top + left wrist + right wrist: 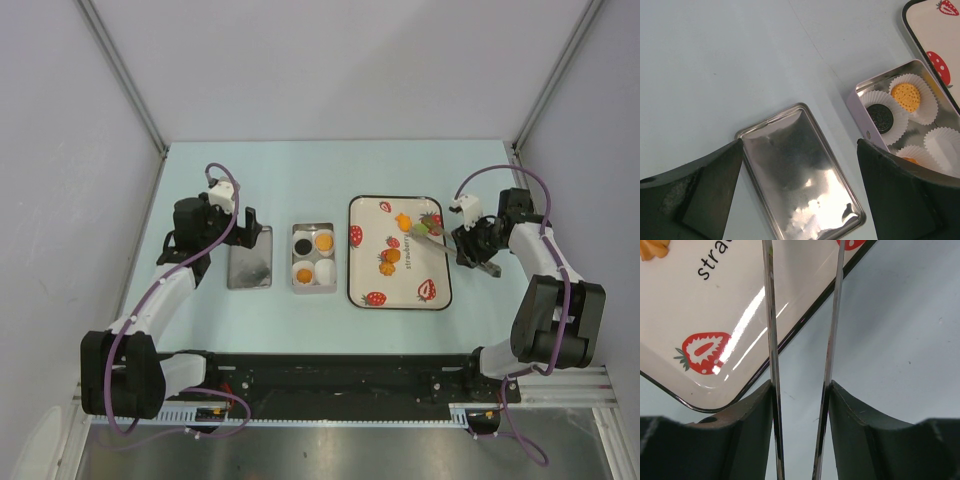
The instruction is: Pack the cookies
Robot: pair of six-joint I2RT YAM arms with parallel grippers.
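Since three white paper cups in the small silver tin (313, 291) hold a black round cookie (302, 243) and two orange round cookies (324, 240), you have one empty cup (325, 270) left to fill. You also still have to fit the flat silver lid (800, 190), which lies left of the tin. The green cookie (419, 229) seems to sit at the tip of the metal tongs (771, 340), over the strawberry-print tray (405, 282) right of centre. Your right end effector (800, 410) is clamped on the tongs. Your left end effector (799, 147) gapes wide above the lid. The right wrist view cuts off the tong tips, so you cannot confirm the pinch.
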